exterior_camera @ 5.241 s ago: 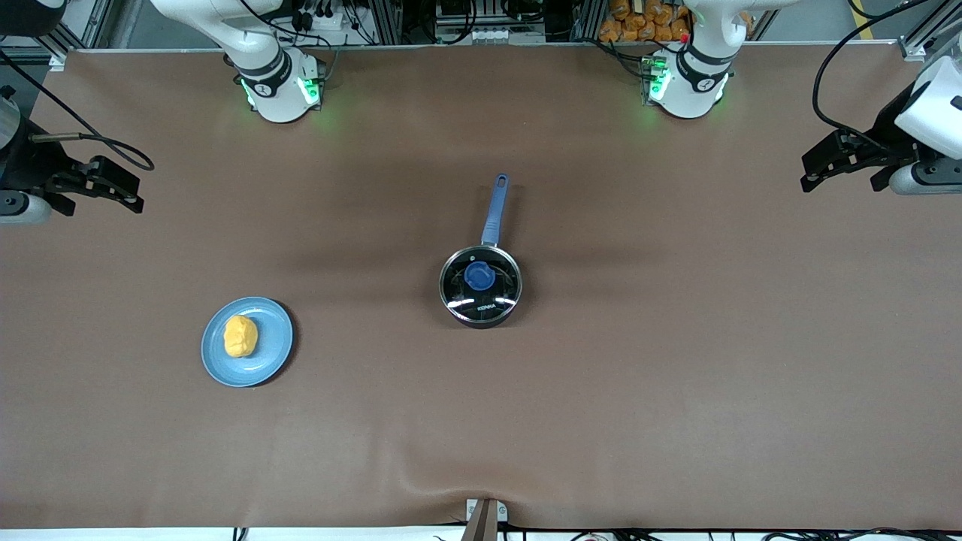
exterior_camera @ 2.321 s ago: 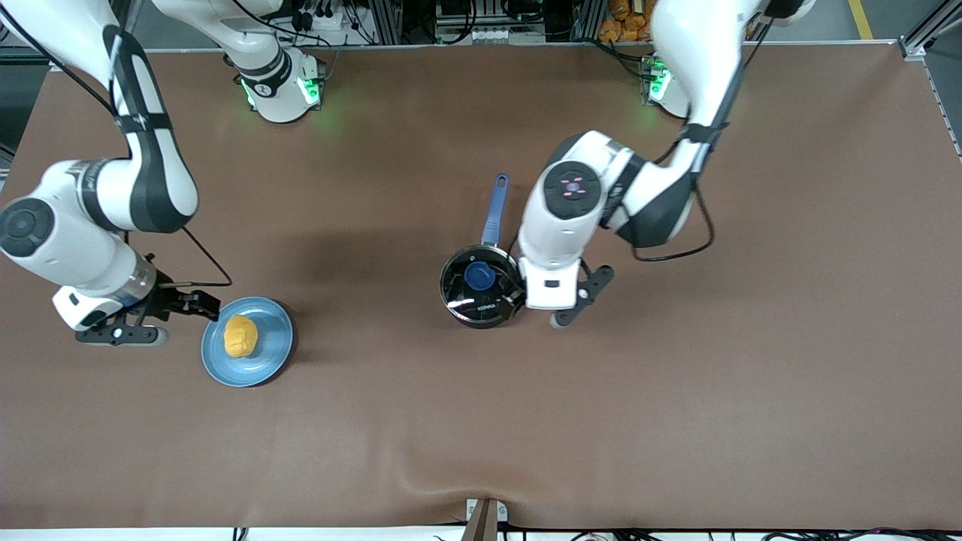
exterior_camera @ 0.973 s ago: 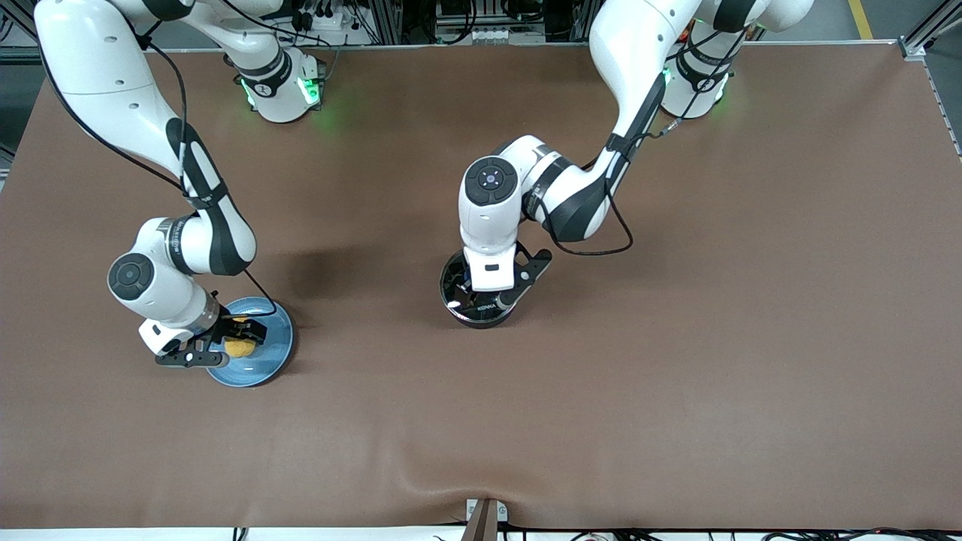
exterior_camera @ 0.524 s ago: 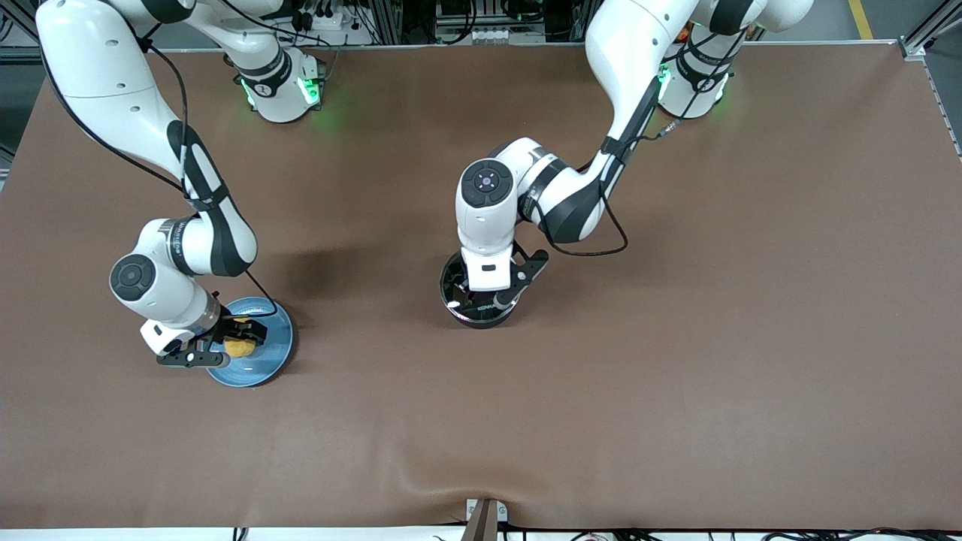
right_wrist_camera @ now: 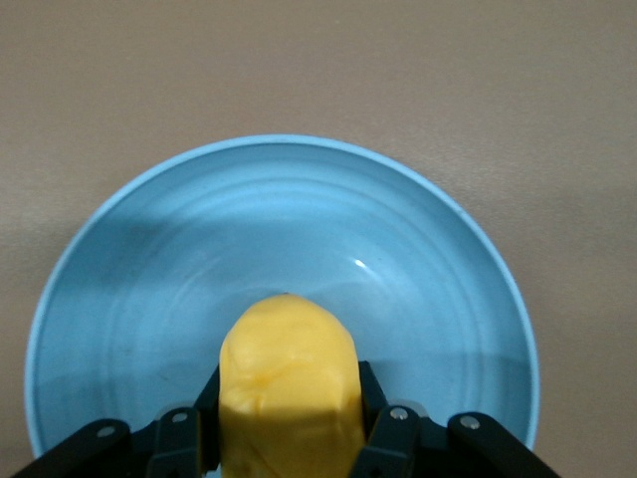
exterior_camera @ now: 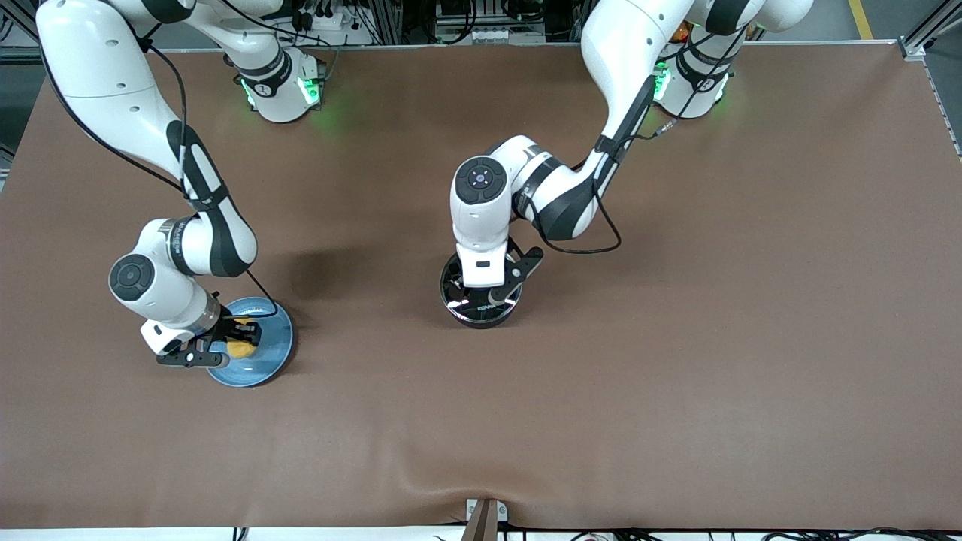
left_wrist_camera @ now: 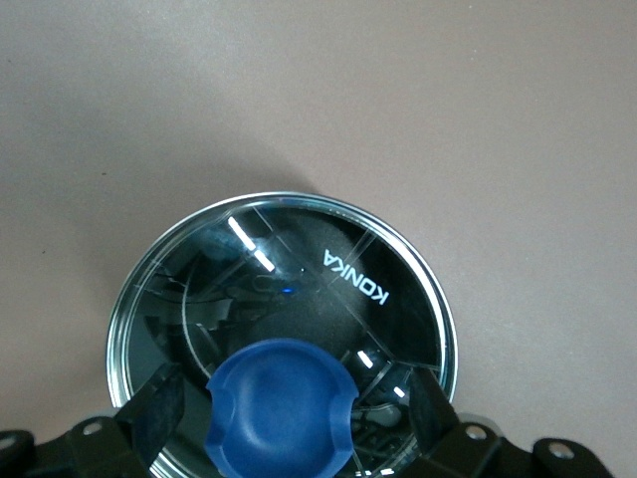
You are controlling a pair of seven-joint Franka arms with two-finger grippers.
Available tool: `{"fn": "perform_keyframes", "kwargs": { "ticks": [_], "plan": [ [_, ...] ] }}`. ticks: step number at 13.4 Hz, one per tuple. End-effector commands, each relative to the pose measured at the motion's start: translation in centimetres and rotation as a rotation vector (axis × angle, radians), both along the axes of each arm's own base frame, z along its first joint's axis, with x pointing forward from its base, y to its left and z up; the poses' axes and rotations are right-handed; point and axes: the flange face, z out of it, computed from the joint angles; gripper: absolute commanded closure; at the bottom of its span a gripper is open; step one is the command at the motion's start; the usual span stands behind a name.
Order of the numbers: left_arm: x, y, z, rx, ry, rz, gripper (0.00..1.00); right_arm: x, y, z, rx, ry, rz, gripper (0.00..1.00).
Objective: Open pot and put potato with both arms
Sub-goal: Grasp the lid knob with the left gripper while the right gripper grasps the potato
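Plate (exterior_camera: 272, 347): flat, round, light blue; sits on the tabletop in the lower left part of the front view, toward the right arm's end; faint concentric rings show on its surface in the right wrist view (right_wrist_camera: 299, 229).
Tabletop (exterior_camera: 676, 361): covered with a brown mat that fills almost the whole front view; a small pucker in the mat at the middle of the lower edge.
Metal bracket (exterior_camera: 485, 517): small, at the bottom centre of the front view, on the tabletop's edge.
Aluminium frame with cables (exterior_camera: 451, 22): along the top edge of the front view.
Orange items (exterior_camera: 680, 31): partly hidden, upper right of the front view; kind cannot be told.
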Motion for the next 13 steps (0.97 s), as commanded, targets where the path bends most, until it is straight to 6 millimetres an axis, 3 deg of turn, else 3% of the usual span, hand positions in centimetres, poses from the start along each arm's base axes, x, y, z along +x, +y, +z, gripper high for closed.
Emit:
{"fn": "perform_keyframes", "kwargs": {
  "ticks": [1, 6, 8, 10, 13],
  "plan": [
    [0.1, -0.5, -0.3, -0.008, -0.005, -0.016, 0.04, 0.2, 0.8, 2.5, 0.029, 0.009, 0.005, 0.78],
    [-0.3, -0.9, -1.0, -0.003, 0.005, -0.058, 0.15, 1.1, 1.5, 9.5, 0.035, 0.0, 0.021, 0.8],
    [-0.3, -0.8, -1.1, -0.001, 0.006, -0.063, 0.25, 1.3, 1.5, 11.5, 0.037, -0.015, 0.019, 0.8],
    [-0.2, -0.8, -0.9, -0.005, 0.005, -0.068, 0.47, 1.3, 1.6, 12.7, 0.038, -0.03, 0.018, 0.81],
    [-0.1, -0.7, 0.2, -0.014, -0.003, -0.058, 1.0, 1.3, 1.6, 13.1, 0.038, -0.032, 0.017, 0.83]
  ]
}}
